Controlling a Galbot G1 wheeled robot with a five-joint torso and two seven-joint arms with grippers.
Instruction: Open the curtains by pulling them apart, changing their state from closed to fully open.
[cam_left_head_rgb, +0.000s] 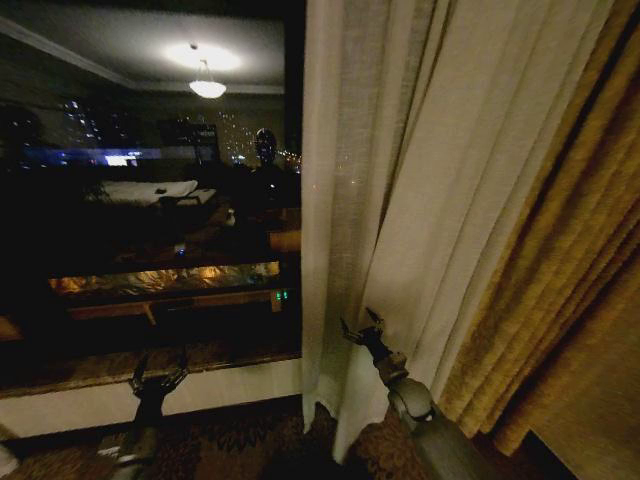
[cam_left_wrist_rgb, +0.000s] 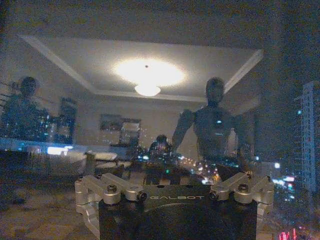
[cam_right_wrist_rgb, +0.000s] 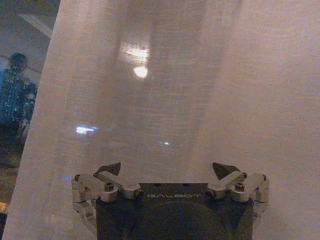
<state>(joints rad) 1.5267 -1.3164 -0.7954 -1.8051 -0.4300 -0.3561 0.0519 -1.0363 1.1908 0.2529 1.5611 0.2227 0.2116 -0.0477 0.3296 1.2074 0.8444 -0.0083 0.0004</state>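
The right tool (cam_left_head_rgb: 362, 325) hangs released just before the sheer curtain (cam_left_head_rgb: 400, 200); closing there, it may pinch nothing and slip.

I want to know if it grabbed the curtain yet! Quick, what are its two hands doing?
Left gripper: open, holding nothing, low in front of the window.
Right gripper: open, right at the sheer curtain, not gripping it.
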